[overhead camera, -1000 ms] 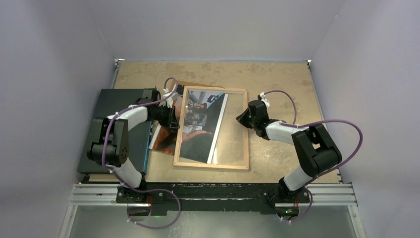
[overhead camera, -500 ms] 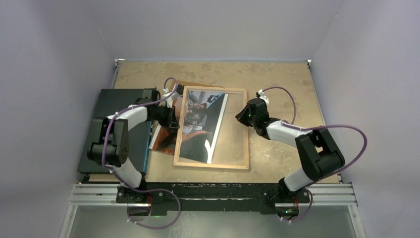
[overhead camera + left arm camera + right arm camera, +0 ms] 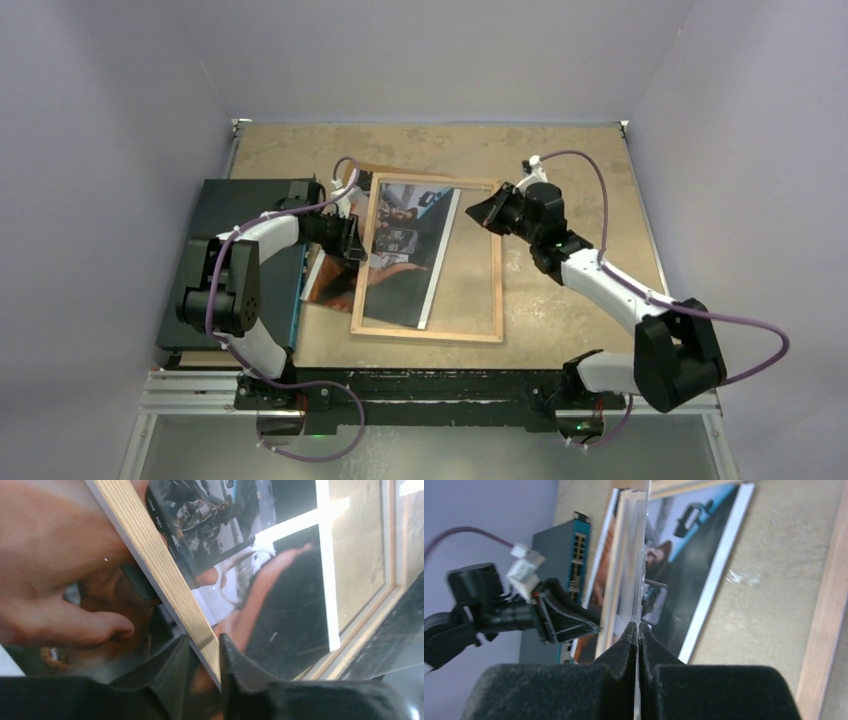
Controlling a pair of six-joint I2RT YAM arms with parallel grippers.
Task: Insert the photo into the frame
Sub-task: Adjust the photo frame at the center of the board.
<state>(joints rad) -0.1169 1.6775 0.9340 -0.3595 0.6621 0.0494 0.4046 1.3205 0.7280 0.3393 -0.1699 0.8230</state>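
Two robot arms work on a wooden picture frame (image 3: 425,333) lying in the middle of a sandy-brown table (image 3: 570,160). At the frame's left rail, the left gripper (image 3: 352,236) is opening. The left wrist view shows its two black fingers apart at the pale wood strip (image 3: 150,565). At the frame's far-right corner, the right gripper (image 3: 487,212) is closed. In the right wrist view its fingers (image 3: 638,627) are pressed together on a thin clear pane (image 3: 642,570), seen edge-on. A wooden rail of the frame (image 3: 826,605) lies flat on the table to one side of it.

The photo (image 3: 325,280) lies askew beneath the frame. Its orange-brown part (image 3: 65,570) sticks out past the left rail, and the rest shows inside the opening. The photo's white strip runs slantwise across the opening, towards the frame's near rail, with its blue and black areas (image 3: 694,560) visible beside the pane. A dark flat board (image 3: 235,230) with a blue edge lies beyond the frame's left side, under the left arm.
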